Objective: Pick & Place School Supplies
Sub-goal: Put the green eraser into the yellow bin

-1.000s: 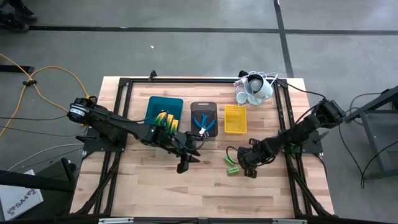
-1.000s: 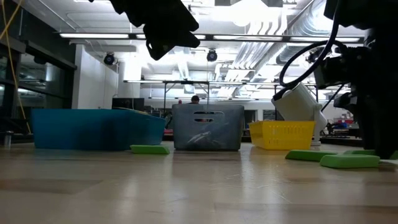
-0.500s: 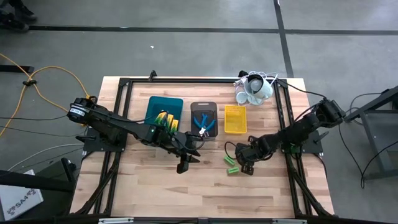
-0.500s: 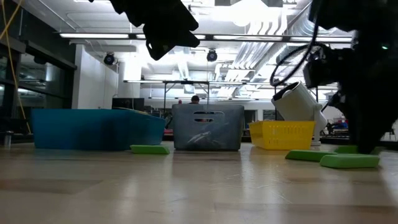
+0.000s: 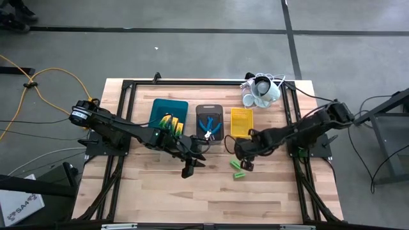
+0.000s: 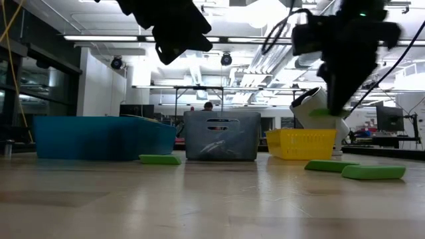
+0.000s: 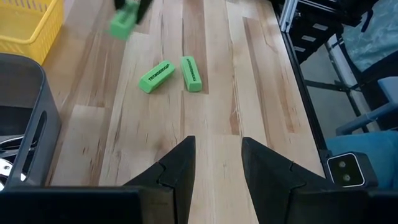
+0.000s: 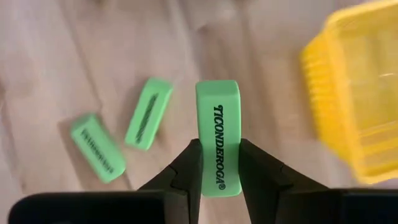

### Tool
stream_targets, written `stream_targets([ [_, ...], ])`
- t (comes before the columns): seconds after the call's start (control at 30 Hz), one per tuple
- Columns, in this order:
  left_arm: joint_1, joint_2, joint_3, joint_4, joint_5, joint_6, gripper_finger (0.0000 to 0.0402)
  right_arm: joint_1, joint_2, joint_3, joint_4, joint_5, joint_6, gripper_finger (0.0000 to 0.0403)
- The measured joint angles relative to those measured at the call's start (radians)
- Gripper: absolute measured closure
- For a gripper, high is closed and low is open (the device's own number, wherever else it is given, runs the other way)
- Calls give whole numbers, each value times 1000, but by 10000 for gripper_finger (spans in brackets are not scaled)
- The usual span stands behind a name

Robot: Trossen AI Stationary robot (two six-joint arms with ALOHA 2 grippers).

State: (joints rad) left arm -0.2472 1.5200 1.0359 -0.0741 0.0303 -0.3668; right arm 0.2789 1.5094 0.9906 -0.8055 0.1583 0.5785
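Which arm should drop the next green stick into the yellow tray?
Right. Its claw is shut on a green stick lifted off the table, beside the yellow tray. The left claw hangs open and empty, farther away.

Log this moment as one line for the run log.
right end effector: shut on green eraser, lifted near yellow tray | left end effector: open, idle above table | three erasers on table
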Motion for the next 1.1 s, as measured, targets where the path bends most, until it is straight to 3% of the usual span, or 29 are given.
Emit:
stream_targets([
  [0.4,-6,0,0,-13,31,2,274,-232,-22,49,-62,48,-104,317],
  [0.7,-7,0,0,-17,33,7,274,-437,-32,48,-46,-34,-240,314],
  [1.1,-7,0,0,-19,33,10,274,-565,-29,-50,86,-114,-301,314],
])
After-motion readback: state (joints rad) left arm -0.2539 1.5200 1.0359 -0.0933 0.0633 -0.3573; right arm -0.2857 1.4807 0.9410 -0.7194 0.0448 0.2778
